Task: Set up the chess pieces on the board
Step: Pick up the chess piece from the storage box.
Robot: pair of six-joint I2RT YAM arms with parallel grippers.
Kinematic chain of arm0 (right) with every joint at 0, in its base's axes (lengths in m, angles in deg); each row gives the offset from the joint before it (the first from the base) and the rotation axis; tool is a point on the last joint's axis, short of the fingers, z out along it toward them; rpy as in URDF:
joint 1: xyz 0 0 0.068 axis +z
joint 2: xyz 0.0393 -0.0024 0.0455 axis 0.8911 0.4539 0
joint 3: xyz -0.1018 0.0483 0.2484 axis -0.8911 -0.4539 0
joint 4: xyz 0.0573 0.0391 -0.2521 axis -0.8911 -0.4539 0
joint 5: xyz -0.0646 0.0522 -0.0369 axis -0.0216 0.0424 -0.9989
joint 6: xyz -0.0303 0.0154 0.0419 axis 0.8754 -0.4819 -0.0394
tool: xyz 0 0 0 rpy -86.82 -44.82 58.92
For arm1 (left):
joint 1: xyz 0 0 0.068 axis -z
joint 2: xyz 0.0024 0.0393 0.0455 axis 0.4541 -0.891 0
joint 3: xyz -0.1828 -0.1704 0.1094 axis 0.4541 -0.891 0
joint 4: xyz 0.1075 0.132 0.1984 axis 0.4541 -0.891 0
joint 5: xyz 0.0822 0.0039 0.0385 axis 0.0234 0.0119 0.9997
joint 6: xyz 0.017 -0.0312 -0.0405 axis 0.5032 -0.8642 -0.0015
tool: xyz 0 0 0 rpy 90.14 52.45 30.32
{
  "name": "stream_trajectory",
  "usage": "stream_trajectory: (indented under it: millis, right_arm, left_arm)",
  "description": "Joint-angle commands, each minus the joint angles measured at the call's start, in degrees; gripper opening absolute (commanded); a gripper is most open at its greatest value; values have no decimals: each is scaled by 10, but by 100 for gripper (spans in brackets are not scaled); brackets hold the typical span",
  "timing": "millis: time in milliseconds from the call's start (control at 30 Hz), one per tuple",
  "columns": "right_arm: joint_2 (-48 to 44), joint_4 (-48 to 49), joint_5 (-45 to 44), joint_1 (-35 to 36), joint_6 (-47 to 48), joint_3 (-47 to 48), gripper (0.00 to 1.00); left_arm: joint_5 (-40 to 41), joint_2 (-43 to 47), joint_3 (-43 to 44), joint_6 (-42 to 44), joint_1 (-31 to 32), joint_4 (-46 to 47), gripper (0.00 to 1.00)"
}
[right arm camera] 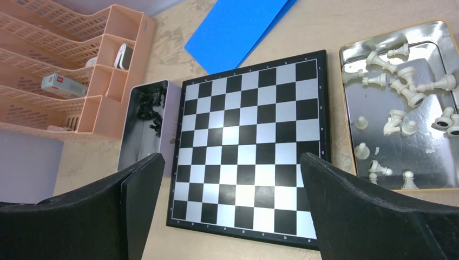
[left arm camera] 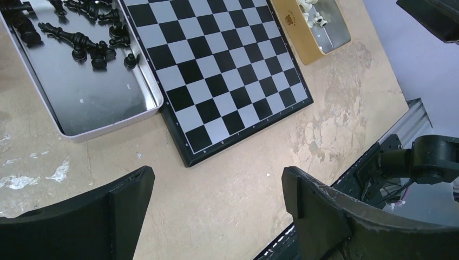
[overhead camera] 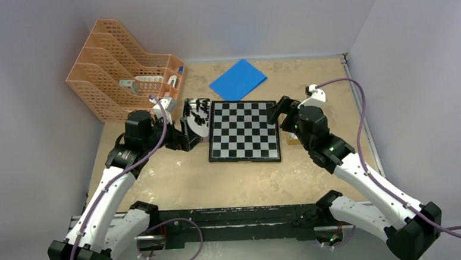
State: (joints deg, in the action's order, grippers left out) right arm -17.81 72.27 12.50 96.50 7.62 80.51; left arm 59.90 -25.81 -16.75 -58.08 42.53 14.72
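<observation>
As seen from above, reading left to right: orange rack (overhead camera: 124,70) at the far left. Next, left claw (left arm camera: 216,176), jaws spread wide, gripping nothing, hanging by the board's left side. Ahead and to its left in the wrist view, silver tin (left arm camera: 97,103) of black pieces (left arm camera: 81,40), mostly tipped on their sides, bunched at the tin's far end. Long side of the tin running along the board's left edge, touching or nearly so. Centre: board (overhead camera: 243,130), no piece on any square. Behind it, blue sheet (overhead camera: 237,79). Just right of the board, gold tin (right arm camera: 427,151) of white pieces (right arm camera: 406,92), toppled and scattered. Last, right claw (right arm camera: 233,162), also wide open and empty, white pieces ahead and to its right. Likely split: left arm for black, right arm for white, each nearer its own tin.
</observation>
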Motion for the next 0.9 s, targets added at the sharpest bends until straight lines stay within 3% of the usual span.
stream_trajectory:
  millis: [0, 267, 433, 633, 733, 867]
  right_arm:
    - [-11, 12, -22, 3, -1, 3, 99]
    - [6, 20, -10, 3, 8, 17, 99]
    - [70, -31, -30, 3, 22, 57, 99]
    - [146, -25, -69, 0, 45, 79, 96]
    - [177, -31, -106, -15, 49, 83, 88]
    - [207, -10, -53, -91, 68, 71, 59]
  left_arm:
    - [-1, 8, 0, -9, 3, 21, 89]
    - [-20, 4, 26, -25, 2, -20, 89]
    - [-28, 35, 3, -29, 3, -14, 89]
    - [-40, 54, -18, -41, 3, -16, 89]
    - [-46, 53, -14, -37, 3, -29, 89]
    - [-43, 59, -24, -39, 3, -24, 89]
